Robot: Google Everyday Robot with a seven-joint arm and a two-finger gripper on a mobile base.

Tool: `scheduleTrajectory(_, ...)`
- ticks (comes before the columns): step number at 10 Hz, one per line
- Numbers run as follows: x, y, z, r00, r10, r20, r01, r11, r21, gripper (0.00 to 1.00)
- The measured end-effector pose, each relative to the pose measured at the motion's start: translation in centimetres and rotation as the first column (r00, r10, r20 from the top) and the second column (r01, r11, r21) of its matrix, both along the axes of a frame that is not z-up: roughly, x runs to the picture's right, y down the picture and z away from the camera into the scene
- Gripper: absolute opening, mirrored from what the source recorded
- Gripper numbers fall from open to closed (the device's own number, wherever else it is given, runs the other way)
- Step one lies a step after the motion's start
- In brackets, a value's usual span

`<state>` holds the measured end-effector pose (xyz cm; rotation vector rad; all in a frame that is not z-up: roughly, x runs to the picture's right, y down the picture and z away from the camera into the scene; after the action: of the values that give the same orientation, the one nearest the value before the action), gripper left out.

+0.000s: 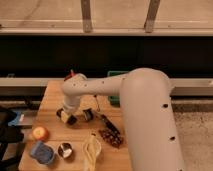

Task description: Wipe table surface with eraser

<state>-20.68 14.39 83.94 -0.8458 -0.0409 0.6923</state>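
The arm [145,115] hides the table surface's [50,107] right part

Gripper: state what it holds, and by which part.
The gripper sits low over the table surface, shut. A small dark block shows at its tip, likely the eraser; which part is gripped cannot be told.

Table surface [52,102]: pale yellowish wooden planks, matt, with faint seams between boards; robot arm [145,115]: smooth white moulded shell, plastic in look, with a soft sheen; gripper [66,115], low over the planks at centre left, closed: dark matt parts with pale pads; orange ball [40,133]: smooth skin, slightly glossy; blue item [42,152]: soft, cloth-like, matt; small round cup [65,149]: shiny metallic rim; green bin [113,76]: smooth plastic.
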Motion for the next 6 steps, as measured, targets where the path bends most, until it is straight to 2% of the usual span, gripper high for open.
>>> scheduleTrajectory(3,-3.6,-3.1,1.3,0.999,-0.039,0.032,0.038,0.9988,0.032,0.0)
scheduleTrajectory(5,-5.6,-3.4,1.3,0.995,-0.075,0.066,0.072,0.9962,0.048,0.0)
scheduleTrajectory(6,-6.8,-2.6,0.7,0.991,-0.094,0.09,0.09,0.9946,0.051,0.0)
